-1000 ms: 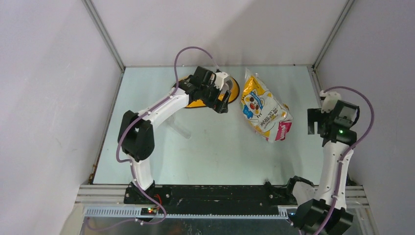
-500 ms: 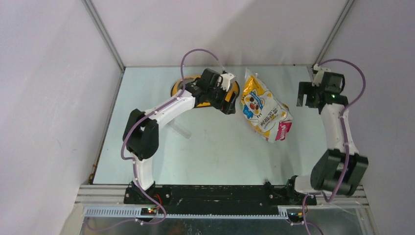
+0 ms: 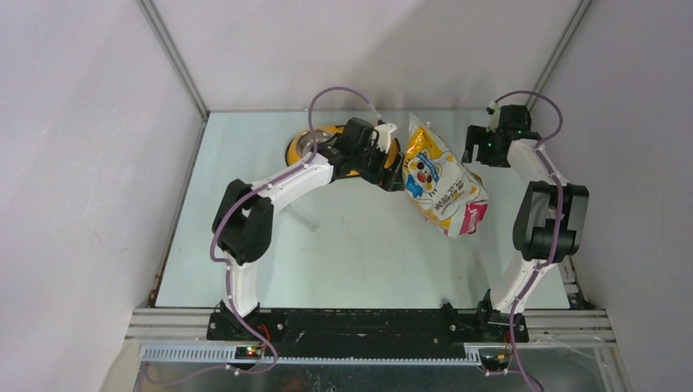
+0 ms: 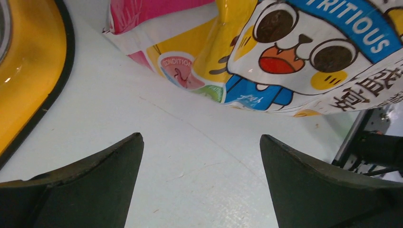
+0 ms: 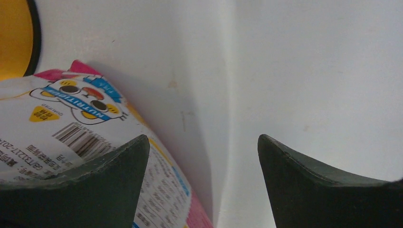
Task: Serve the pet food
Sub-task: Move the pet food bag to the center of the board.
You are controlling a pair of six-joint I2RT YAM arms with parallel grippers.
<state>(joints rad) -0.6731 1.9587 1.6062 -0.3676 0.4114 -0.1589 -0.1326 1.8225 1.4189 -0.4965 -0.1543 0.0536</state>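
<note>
Top view: crinkly yellow-white foil bag (image 3: 441, 175) with a cartoon cat and a pink base lies flat on the pale tabletop (image 3: 359, 253), right of centre. Printed face up, yellow end toward the far wall, pink base toward the near right. The pet food is inside; no pellets can be seen, and I cannot tell whether the bag is open.

Yellow double bowl with steel cups (image 3: 301, 147) sits at the far side, left of the bag and apart from it. The left arm covers most of it. Clear plastic scoop (image 3: 304, 217) lies on the tabletop nearer the bases, beside the left forearm; faint, detail unclear.

Left hand (image 3: 394, 173): well above the tabletop, over the gap between bowl and bag, just beside the bag's left edge. Left wrist view: left hand (image 4: 199, 142) has both fingers spread wide with bare tabletop between them, gripping nothing. Bag (image 4: 294, 61) directly ahead, cat face close; bowl rim (image 4: 23, 71) at the left.

Right hand (image 3: 474, 153): at the far right, just beside the bag's far end. Contact cannot be judged from above. Right wrist view: right hand (image 5: 203, 142) also spread wide and empty. Bag (image 5: 71, 123) passes behind the left finger, barcode side showing; sliver of bowl (image 5: 14, 38) in the top left corner.
</note>
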